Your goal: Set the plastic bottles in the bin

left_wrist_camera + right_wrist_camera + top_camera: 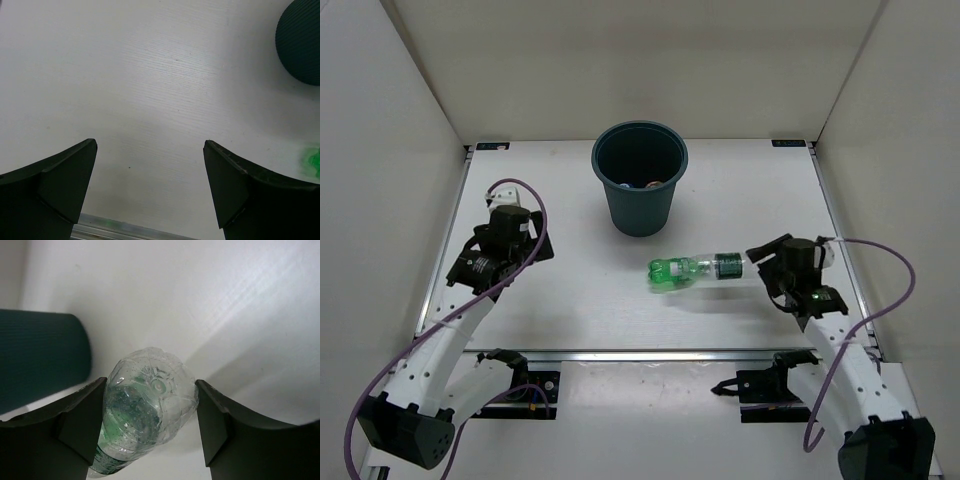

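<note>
The clear bottle with the dark green label (pixel 698 269) is held level a little above the table, its neck pointing left. My right gripper (pixel 761 266) is shut on it near its base end. In the right wrist view both fingers of the gripper (pixel 150 383) press the sides of the bottle (pixel 147 412). The dark teal bin (pixel 640 178) stands upright at the back middle, and bits of other bottles show inside it. My left gripper (pixel 532 238) is open and empty over bare table, left of the bin; its wrist view shows the jaws (pixel 150 143) wide apart.
White walls close in the table on the left, back and right. A metal rail (pixel 650 353) runs along the near edge. The bin's side shows in the left wrist view (pixel 302 42) and the right wrist view (pixel 40 360).
</note>
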### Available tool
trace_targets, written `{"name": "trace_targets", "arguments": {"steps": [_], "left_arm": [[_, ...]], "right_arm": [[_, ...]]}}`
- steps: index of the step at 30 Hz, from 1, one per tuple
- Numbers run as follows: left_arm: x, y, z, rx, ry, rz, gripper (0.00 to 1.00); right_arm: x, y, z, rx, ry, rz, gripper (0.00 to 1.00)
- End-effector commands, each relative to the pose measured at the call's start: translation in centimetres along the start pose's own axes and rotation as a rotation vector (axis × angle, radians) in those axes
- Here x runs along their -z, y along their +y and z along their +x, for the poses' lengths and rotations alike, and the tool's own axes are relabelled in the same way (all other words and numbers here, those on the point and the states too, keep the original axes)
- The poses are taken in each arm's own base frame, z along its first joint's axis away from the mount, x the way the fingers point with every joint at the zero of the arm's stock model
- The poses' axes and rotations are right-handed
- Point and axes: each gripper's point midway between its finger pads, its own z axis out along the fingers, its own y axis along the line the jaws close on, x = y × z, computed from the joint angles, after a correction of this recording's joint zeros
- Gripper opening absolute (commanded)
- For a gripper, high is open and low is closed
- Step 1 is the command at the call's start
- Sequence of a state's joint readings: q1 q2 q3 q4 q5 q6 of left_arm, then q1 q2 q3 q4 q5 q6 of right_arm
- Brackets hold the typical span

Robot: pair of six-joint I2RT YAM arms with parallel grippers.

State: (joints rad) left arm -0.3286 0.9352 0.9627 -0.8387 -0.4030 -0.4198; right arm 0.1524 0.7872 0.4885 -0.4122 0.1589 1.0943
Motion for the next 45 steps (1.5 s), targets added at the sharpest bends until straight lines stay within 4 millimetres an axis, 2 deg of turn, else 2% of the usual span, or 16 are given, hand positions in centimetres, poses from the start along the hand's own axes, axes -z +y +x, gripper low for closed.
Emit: {"name": "trace_targets", "arguments": {"steps": [1, 5, 8, 11, 12, 14, 16, 17, 18, 23, 27, 29, 34, 36, 40, 45], "left_arm": [[0.6, -0.4, -1.1, 0.036, -0.043, 0.034, 0.98], [0.2, -0.5, -1.2, 0.039, -0.041, 0.033, 0.99], [-0.1, -1.0, -1.1, 0.045, -0.037, 0.049, 0.98], [-0.4, -1.3, 0.0, 0.044, -0.004, 0.068, 0.99], [-0.5, -1.1, 0.4, 0.046, 0.004, 0.056, 0.99], [-0.5, -1.1, 1.5, 0.059, 0.033, 0.069, 0.99], [-0.7, -1.3, 3.4, 0.067, 0.080, 0.086, 0.99], [-0.4, -1.6, 4.1, 0.088, 0.093, 0.114, 0.99], [-0.4, -1.7, 4.7, 0.109, 0.103, 0.117, 0.99], [0.4, -1.9, 7.7, 0.181, 0.150, 0.174, 0.99], [0.6, -2.1, 8.7, 0.185, 0.169, 0.202, 0.99], [0.7, -2.4, 8.5, 0.164, 0.169, 0.211, 0.98], [1.0, -2.9, 8.2, 0.132, 0.171, 0.226, 0.98], [1.0, -3.1, 8.3, 0.122, 0.177, 0.239, 0.99], [0.5, -4.1, 8.7, 0.100, 0.206, 0.268, 0.99], [0.5, -6.1, 7.8, 0.022, 0.204, 0.324, 0.99]], "right_arm": [[3.2, 3.5, -3.6, 0.079, -0.062, -0.126, 0.08], [5.6, 7.2, -7.3, 0.174, -0.144, -0.224, 0.09], [6.8, 12.5, -9.8, 0.243, -0.221, -0.360, 0.10], [9.4, 21.0, -12.5, 0.362, -0.338, -0.514, 0.10], [8.5, 22.7, -12.6, 0.432, -0.351, -0.517, 0.10], [10.3, 28.4, -13.1, 0.504, -0.446, -0.560, 0.10], [9.3, 31.9, -13.3, 0.586, -0.503, -0.558, 0.10], [11.0, 34.3, -13.9, 0.585, -0.550, -0.607, 0.09], [9.1, 35.2, -13.2, 0.627, -0.535, -0.587, 0.07], [6.8, 42.6, -12.4, 0.714, -0.576, -0.631, 0.12], [5.0, 45.2, -9.9, 0.809, -0.573, -0.629, 0.14], [2.8, 44.8, -8.0, 0.848, -0.521, -0.605, 0.19], [2.3, 44.4, -5.8, 0.876, -0.472, -0.642, 0.66], [3.2, 44.8, -6.6, 0.886, -0.492, -0.642, 0.96], [4.0, 44.0, -7.9, 0.900, -0.493, -0.623, 0.99], [3.5, 39.4, -10.4, 0.852, -0.414, -0.525, 0.99]]}}
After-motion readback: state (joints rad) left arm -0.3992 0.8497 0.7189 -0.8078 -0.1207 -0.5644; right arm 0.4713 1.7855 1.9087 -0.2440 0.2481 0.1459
